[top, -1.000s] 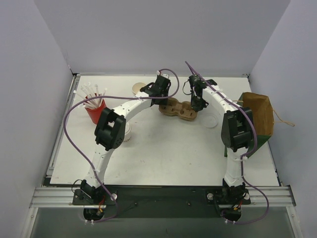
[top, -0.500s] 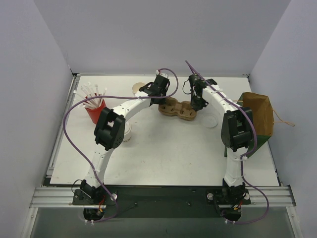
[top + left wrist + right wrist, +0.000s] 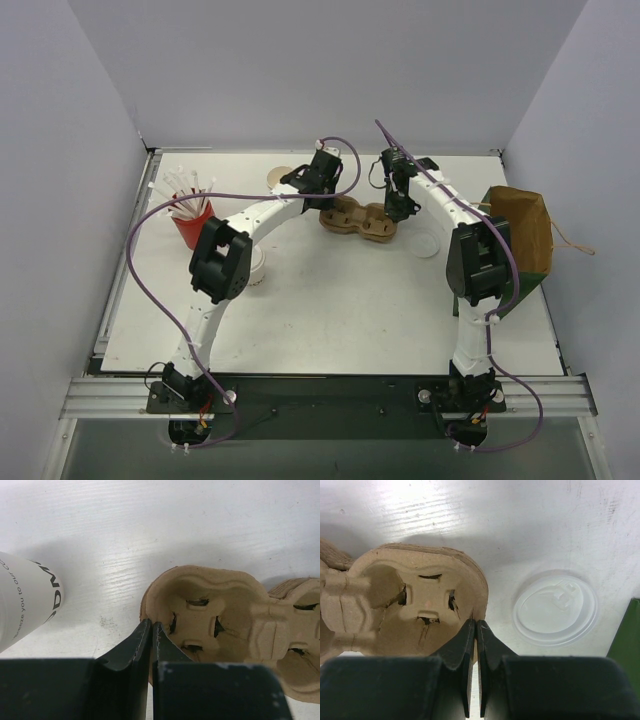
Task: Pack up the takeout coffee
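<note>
Now, carrier pinched at both ends.
Rim of pulp cup carrier [image 3: 225, 610] clamped by left fingers [image 3: 141, 641] and right fingers [image 3: 465, 641]; lift both ends level. The takeout coffee [image 3: 260, 270] sits nearer the robot's base than left fingers, half under that arm.

Pulp cup carrier [image 3: 360, 221], loose lid [image 3: 555, 607], perhaps translucent, red cup [image 3: 192, 231] of straws [image 3: 183, 188]

Takeout coffee [image 3: 259, 272]: largely covered by the left arm's elbow [image 3: 222, 262] in the top view.
Printed white cup [image 3: 25, 600]: cut off by the left wrist view's left edge; its top is not seen.
Cup carrier [image 3: 225, 615]: cut by the frame edge in both wrist views.
Green bag [image 3: 629, 645]: only a sliver is shown, at the right wrist view's right edge.
</note>
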`<action>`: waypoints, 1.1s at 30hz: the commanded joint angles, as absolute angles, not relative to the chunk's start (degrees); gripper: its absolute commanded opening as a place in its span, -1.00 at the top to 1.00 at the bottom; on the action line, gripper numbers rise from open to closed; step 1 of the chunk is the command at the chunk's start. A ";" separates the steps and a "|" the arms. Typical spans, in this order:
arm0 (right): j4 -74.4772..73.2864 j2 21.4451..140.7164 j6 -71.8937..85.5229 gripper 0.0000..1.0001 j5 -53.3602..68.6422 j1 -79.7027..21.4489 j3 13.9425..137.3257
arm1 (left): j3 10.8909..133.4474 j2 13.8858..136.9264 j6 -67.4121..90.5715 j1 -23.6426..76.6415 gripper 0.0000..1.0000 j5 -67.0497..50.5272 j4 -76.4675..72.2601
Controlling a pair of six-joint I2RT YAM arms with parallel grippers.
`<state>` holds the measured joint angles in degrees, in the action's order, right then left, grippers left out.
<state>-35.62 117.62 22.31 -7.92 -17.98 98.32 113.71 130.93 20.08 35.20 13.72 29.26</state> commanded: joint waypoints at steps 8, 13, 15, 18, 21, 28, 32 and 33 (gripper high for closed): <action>-37.71 111.80 23.20 1.00 -9.32 -17.93 101.16 | 113.73 124.11 18.11 34.89 0.89 14.33 26.01; -38.14 109.61 23.64 1.00 -9.32 -17.93 101.07 | 113.12 122.44 18.02 34.89 0.88 13.98 26.36; -38.58 108.90 23.90 1.00 -9.14 -18.02 101.07 | 113.12 121.38 18.28 34.89 0.88 13.89 26.89; -39.29 106.53 25.22 1.00 -7.92 -18.37 99.59 | 112.42 119.62 18.46 34.89 0.88 13.10 28.30; -39.29 103.19 26.89 1.00 -6.34 -18.98 95.46 | 109.61 117.08 18.89 35.07 0.88 12.31 29.62; -37.10 92.14 31.72 1.00 -4.40 -24.15 82.20 | 93.80 106.45 20.21 35.68 0.89 9.76 28.05; -34.37 85.80 36.46 0.99 -5.79 -30.03 73.32 | 82.03 98.20 21.71 36.91 0.88 8.96 25.49; -33.23 84.30 37.61 0.96 -6.06 -31.19 70.78 | 77.39 96.87 22.49 37.26 0.89 9.14 24.88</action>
<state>-34.79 90.35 31.86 -4.16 -26.65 77.19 87.11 104.62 20.56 36.16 9.67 28.08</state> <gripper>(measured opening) 0.006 0.124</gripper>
